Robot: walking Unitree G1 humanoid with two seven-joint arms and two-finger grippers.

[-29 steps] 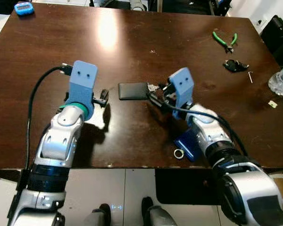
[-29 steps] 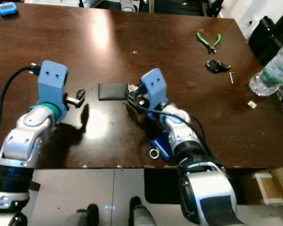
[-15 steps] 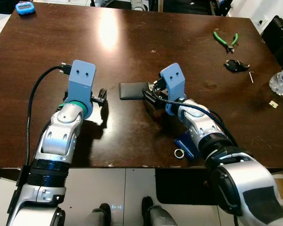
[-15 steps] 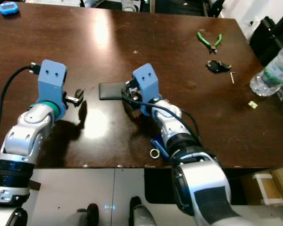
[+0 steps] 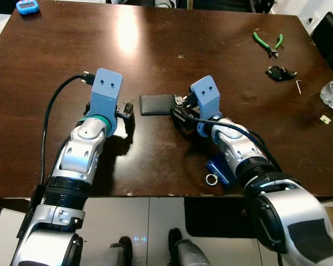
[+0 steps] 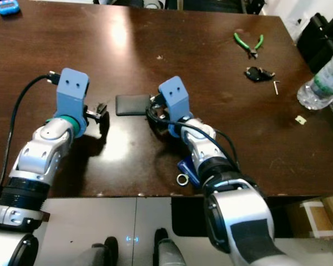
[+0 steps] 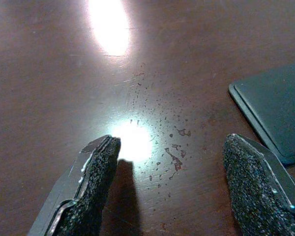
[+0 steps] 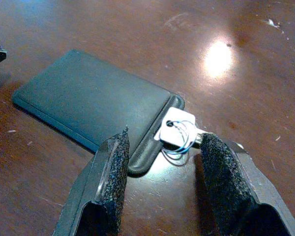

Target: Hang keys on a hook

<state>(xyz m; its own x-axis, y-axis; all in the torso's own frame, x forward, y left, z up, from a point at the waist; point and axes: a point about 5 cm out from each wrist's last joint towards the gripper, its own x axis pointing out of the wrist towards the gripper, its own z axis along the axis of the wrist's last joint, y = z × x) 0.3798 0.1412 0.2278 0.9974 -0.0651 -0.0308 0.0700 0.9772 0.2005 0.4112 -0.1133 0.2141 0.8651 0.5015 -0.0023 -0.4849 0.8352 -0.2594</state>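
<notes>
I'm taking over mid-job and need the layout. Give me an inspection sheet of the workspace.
Surface: dark brown table, glossy, light glare.
Job's things: silver key with wire ring, beside black flat case; hook: nothing seen.
Clutter: green pliers, black key bunch, water bottle, metal ring, blue device.
Hands: right hand open, fingers straddling the key; left hand open over bare table.
Cables: black cable on left arm; black cable along right arm.
Surroundings: pale floor below.
</notes>
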